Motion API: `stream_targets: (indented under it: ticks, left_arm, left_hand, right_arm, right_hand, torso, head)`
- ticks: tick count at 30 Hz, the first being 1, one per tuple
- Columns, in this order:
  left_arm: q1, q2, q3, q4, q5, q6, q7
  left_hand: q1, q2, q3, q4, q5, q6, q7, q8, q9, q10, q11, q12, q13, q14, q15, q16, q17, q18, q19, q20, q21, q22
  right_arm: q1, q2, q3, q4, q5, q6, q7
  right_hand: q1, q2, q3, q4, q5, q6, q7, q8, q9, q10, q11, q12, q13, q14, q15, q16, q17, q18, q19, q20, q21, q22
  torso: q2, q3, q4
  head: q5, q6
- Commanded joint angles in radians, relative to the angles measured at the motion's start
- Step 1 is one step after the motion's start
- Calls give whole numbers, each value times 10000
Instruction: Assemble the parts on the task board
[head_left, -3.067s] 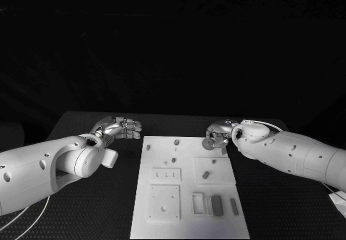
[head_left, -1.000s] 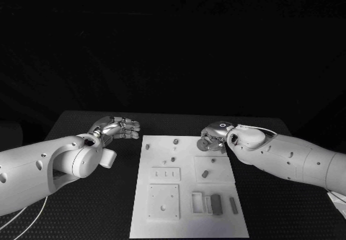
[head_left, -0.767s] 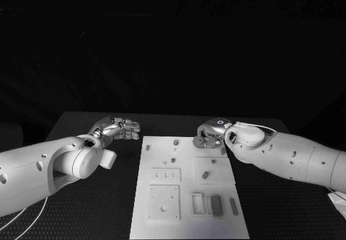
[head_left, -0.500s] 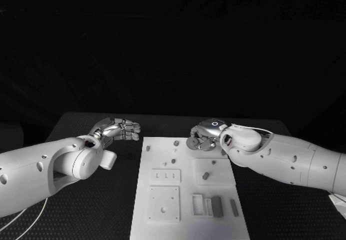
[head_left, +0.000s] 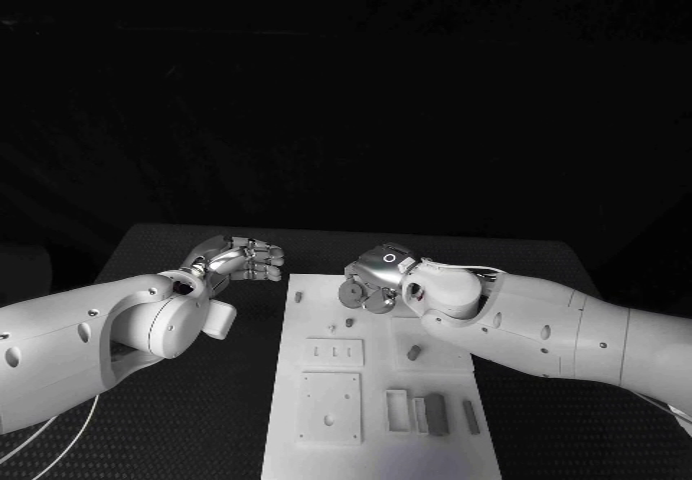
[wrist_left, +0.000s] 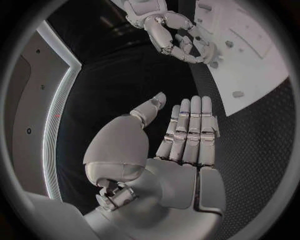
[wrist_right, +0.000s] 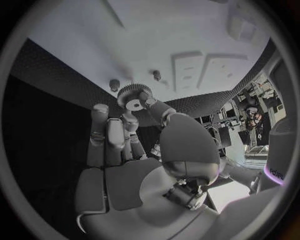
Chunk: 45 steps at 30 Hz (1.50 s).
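Apart from partial lettering on the shell at the right edge of the right wrist view, no text, label, brand, number or sign can be read anywhere in these views. The task board (head_left: 378, 400) carries only plain recesses and pegs with no lettering. The white arm shells bear no other legible markings.
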Motion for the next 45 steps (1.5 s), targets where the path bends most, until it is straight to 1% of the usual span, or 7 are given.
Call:
stream_targets:
  ticks: [1,5,12,21,31,35,45]
  left_arm:
    - [13,50,8,-4,-42,75,77]
    - [13,71,8,-17,-43,81,78]
    - [13,75,8,-17,-43,81,73]
    - [13,76,9,-10,-43,81,70]
    - [14,80,9,-9,-43,80,63]
    - [14,75,9,-2,-43,81,62]
    - [16,50,9,-33,-43,72,39]
  left_hand:
    - [13,-108,-21,-9,36,-99,-1,-35,-10,5,58,-34,-9,-44,26,-38,19,1,-70,-14,-62,12]
    - [12,-107,-21,-8,36,-100,-1,-35,-11,6,59,-36,-8,-44,26,-41,20,0,-70,-13,-63,13]
    - [10,-107,-22,-6,36,-101,0,-36,-12,7,59,-40,-8,-44,27,-46,24,0,-71,-12,-66,14]
    - [7,-108,-24,-5,36,-102,0,-36,-13,8,60,-46,-7,-44,28,-53,29,0,-71,-11,-69,17]
    - [5,-110,-25,-4,36,-104,1,-37,-15,8,61,-52,-7,-46,30,-61,34,0,-74,-10,-72,18]
    - [4,-111,-26,-3,36,-105,2,-37,-15,8,61,-54,-7,-46,31,-64,36,0,-75,-9,-74,19]
    - [3,-114,-27,-4,36,-107,2,-38,-17,8,62,-59,-6,-47,32,-70,40,1,-76,-8,-76,21]
  right_arm:
    - [-70,229,-48,-231,-577,-53,-165]
    - [-152,470,-88,-503,-669,-28,-155]
    - [-213,726,-169,-937,-789,66,-181]
    - [-216,837,-179,-1020,-858,67,-216]
    - [-216,947,-199,-1150,-837,317,-176]
    - [-216,952,-222,-1229,-777,505,-207]
    - [-216,929,-237,-1316,-694,446,-267]
  right_hand:
    - [-7,42,15,-39,38,2116,-264,106,170,82,-7,-22,-17,76,-52,34,-27,149,12,-77,34,156]
    - [-7,30,20,-50,38,2115,-265,100,171,91,-9,-30,-27,65,-55,28,-63,149,18,-81,33,153]
    - [-9,25,27,-60,37,2114,-265,93,173,100,-10,-41,-38,73,-58,25,-71,149,25,-85,30,150]
    - [-18,22,31,-64,37,2114,-265,87,175,108,-10,-51,-49,75,-61,21,-89,149,31,-87,26,147]
    - [-43,8,31,-62,37,2106,-261,74,177,115,-7,-65,-62,49,-63,8,-151,149,33,-87,17,142]
    - [-68,-98,34,-87,37,2060,-247,31,172,95,6,-106,-88,-36,-56,-29,-287,149,4,-80,-15,134]
    - [-68,-579,94,-48,35,1512,-14,-361,39,-39,216,-224,-161,-296,73,-92,-628,149,-51,-43,-102,126]
  torso:
    - [-9,-11,35]
    - [-10,-18,60]
    - [-5,-17,24]
    - [3,-2,-15]
    - [-1,0,-2]
    - [-3,-5,-11]
    - [0,-1,-4]
  head:
    - [-4,-6]
    - [-7,-22]
    - [49,-37]
    - [70,-36]
    - [61,-35]
    - [71,-51]
    - [64,-74]
